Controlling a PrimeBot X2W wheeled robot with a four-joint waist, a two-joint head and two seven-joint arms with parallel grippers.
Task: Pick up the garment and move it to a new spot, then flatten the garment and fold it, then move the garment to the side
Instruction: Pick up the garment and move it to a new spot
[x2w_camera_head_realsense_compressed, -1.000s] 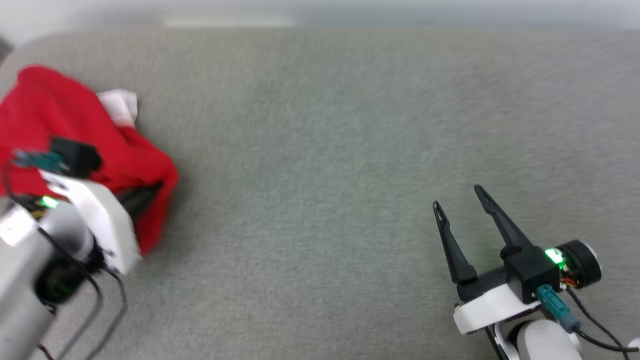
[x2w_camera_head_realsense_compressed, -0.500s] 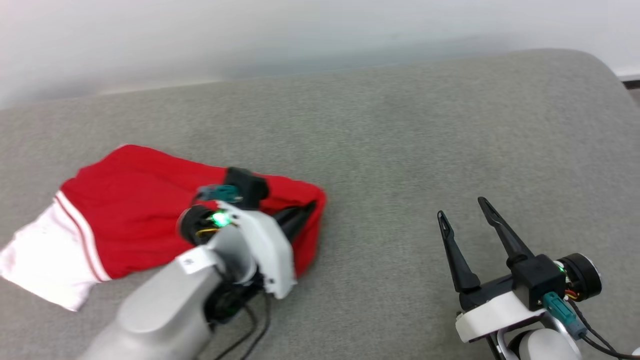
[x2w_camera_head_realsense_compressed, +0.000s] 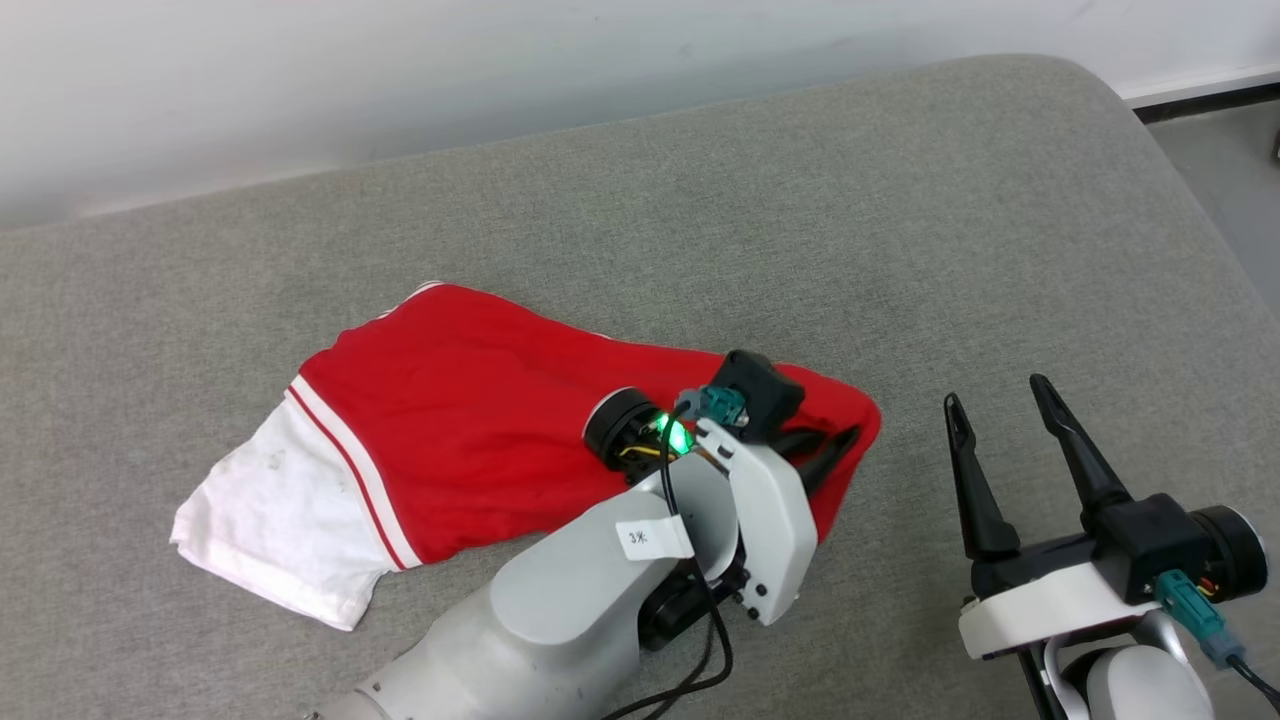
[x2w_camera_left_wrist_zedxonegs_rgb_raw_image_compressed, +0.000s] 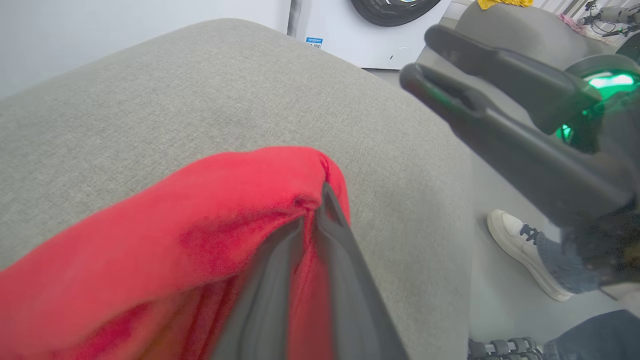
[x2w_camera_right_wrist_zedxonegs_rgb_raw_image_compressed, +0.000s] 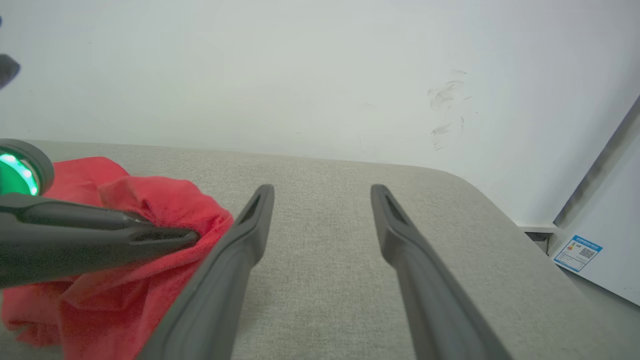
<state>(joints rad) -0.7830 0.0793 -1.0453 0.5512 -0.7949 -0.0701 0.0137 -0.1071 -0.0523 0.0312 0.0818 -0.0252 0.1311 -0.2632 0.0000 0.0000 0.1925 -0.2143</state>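
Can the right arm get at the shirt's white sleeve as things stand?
Probably not directly. The white sleeve lies at the shirt's far end, and the left arm, its end effector shut on the red end, lies across the way.

You see the garment (x2w_camera_head_realsense_compressed: 470, 420) as soft matt cloth, the table (x2w_camera_head_realsense_compressed: 900, 200) as coarse grey woven fabric, the right gripper (x2w_camera_head_realsense_compressed: 994, 390) as smooth matt dark plastic.
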